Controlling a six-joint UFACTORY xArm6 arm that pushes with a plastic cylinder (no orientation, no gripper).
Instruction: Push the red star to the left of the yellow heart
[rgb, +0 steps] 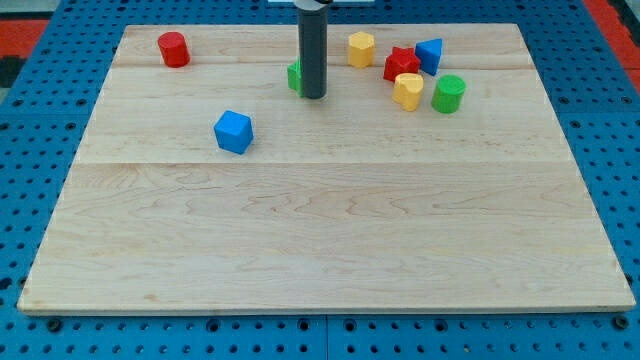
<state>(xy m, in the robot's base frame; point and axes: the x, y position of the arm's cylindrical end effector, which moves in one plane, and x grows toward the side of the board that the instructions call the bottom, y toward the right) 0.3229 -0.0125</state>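
Observation:
The red star lies near the view's top right, touching the yellow heart, which sits just below and right of it. A blue triangular block touches the star's right side. My tip stands left of this group, about a rod's width of several away from the star. A green block is mostly hidden behind the rod's left side, against it.
A yellow hexagonal block lies between the rod and the star. A green cylinder sits right of the heart. A red cylinder is at the top left. A blue cube lies left of centre.

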